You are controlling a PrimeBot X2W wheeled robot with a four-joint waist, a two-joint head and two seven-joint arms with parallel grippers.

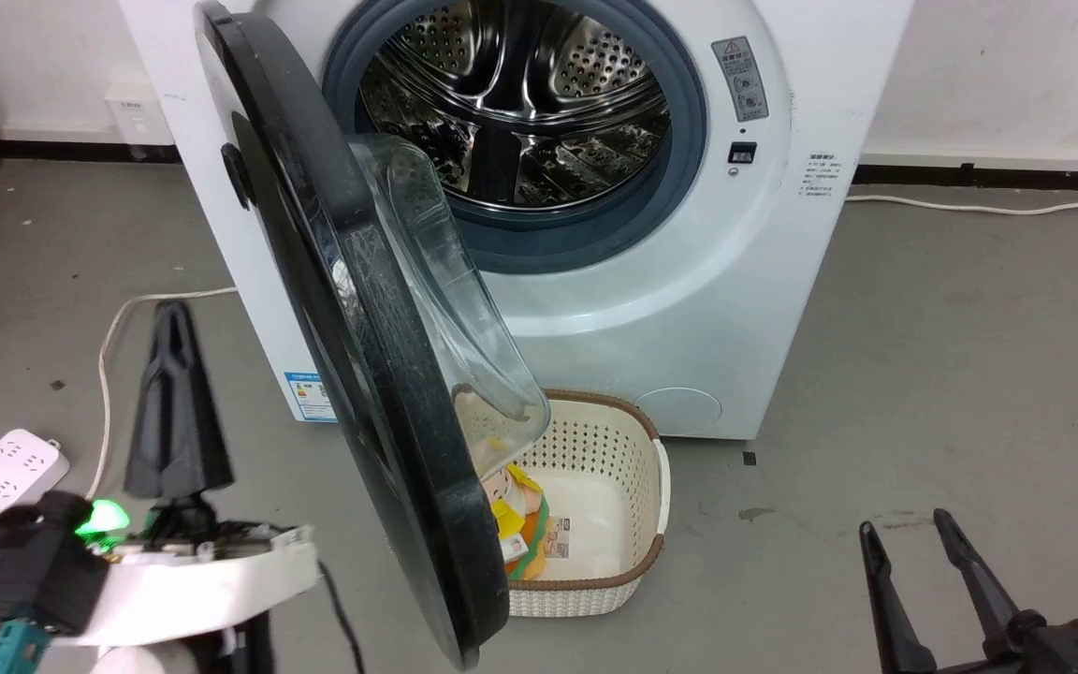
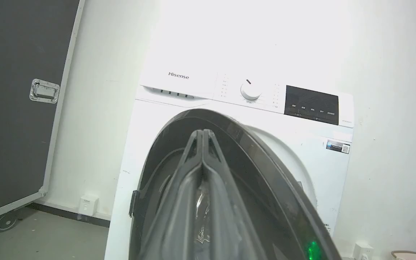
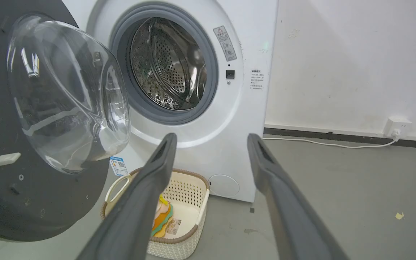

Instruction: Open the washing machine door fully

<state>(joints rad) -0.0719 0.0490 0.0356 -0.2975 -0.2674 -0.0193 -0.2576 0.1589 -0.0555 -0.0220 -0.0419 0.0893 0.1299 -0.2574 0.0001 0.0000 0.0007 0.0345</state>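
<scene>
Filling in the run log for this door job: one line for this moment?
washing machine door: partly open | left gripper: shut, empty, by door's outer face | right gripper: open, empty | task: unfinished

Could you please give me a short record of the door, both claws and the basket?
washing machine door: partly open, swung out from its left hinge, not yet fully back
left claw: shut, empty, beside the door's outer face
right claw: open, empty, low right
basket: standing before the white machine, colourful items inside
</scene>
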